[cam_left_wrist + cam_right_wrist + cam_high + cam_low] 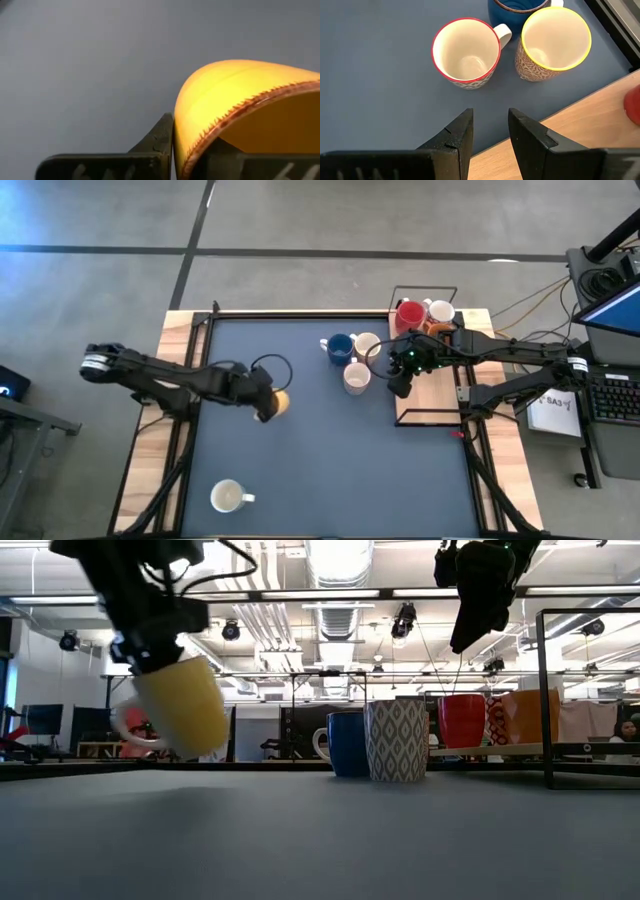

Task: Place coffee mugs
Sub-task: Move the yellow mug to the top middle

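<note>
The left pincer (268, 402) is clamped on the rim of a yellow mug (180, 705), one finger inside and one outside, and holds it tilted above the left part of the desk (330, 480), clear of the mat in the low view. A rim grip on glazed ceramic could slip, or the mug could swing about the fingers; set down at this tilt it might land on an edge and roll or tip. The mug is a warm yellow-orange with a pale handle (128, 730) and a brownish, slightly ragged line round its lip. The right pincer (490, 131) hangs open and empty over the desk's right edge, near three grouped mugs: a blue one (340, 347), a patterned one with a yellow rim (553, 42) and one with a red rim (465, 52). A careless move there could knock them together. A white mug (229, 497) stands alone near the front; a red one (409, 315) and others wait on the wooden board (430, 405).
</note>
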You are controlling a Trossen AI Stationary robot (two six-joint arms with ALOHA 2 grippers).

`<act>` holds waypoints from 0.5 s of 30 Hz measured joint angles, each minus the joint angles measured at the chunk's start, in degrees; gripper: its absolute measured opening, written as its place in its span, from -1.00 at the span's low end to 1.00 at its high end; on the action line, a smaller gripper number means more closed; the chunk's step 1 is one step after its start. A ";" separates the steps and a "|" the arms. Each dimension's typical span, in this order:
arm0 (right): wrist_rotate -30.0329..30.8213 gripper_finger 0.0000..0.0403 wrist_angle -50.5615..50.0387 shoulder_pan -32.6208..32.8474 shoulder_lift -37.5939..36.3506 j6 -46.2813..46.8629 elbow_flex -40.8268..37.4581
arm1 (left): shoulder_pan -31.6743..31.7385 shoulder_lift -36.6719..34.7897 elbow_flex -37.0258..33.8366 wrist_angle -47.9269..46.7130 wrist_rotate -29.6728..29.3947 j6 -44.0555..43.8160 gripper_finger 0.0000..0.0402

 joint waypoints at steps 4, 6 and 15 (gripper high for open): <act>0.02 -0.45 -0.01 0.00 0.00 0.00 0.00 | 4.71 2.39 0.91 5.82 2.24 5.91 -0.97; 0.01 -0.45 0.01 0.00 0.00 0.02 0.00 | 6.76 4.13 1.55 8.00 3.39 8.35 -0.97; 0.00 -0.45 -0.01 0.00 0.00 0.02 0.00 | 12.65 13.09 8.45 11.14 5.51 15.74 -0.97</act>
